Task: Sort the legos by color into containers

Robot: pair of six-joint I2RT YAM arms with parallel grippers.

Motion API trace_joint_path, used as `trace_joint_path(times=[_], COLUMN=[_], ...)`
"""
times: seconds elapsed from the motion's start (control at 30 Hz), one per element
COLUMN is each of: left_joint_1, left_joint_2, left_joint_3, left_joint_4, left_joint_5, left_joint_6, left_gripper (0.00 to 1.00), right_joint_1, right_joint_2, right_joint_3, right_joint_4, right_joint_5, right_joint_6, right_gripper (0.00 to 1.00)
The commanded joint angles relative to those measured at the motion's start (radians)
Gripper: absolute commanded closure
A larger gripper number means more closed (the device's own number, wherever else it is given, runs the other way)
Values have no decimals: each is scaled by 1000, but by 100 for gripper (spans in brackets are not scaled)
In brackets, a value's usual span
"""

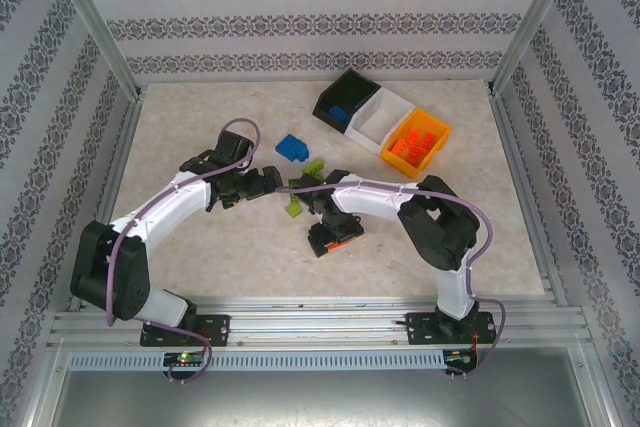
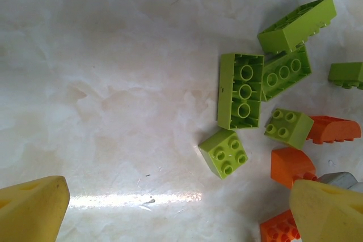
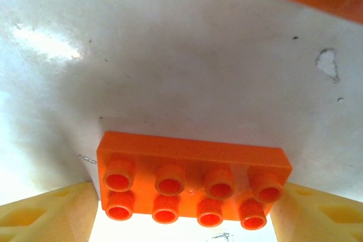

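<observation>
Right pincer (image 3: 184,199) is closing on the short ends of the orange eight-stud brick (image 3: 193,168) between its fingers; best lifted level, then swung to the orange-yellow bin (image 1: 443,130) well behind, beyond its forearm. Left pincer (image 2: 178,191) gapes wide, empty

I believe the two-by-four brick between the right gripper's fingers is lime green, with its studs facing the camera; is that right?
Not quite: the right wrist view shows that the brick between the right gripper's fingers is orange, not lime green. The rest holds.
</observation>
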Motion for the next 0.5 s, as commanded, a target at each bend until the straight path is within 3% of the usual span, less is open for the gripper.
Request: trace_joint_path(times=[0.0, 0.27, 0.47], left_joint_1=[14, 26, 37], left_joint_2=[-39, -79, -97], left_joint_3=[-18, -57, -80], left_joint_4=[-33, -31, -24], left_joint_5=[11, 11, 17], left_joint_6=[26, 30, 36], left_gripper=[0, 0, 0], right_joint_1=[2, 2, 3], right_joint_2=[43, 68, 74], right_joint_3=[3, 37, 35], right_joint_4=[-4, -11, -19], right_joint_5=[75, 73, 79], right_joint_6=[21, 34, 48], right_gripper=[22, 21, 31])
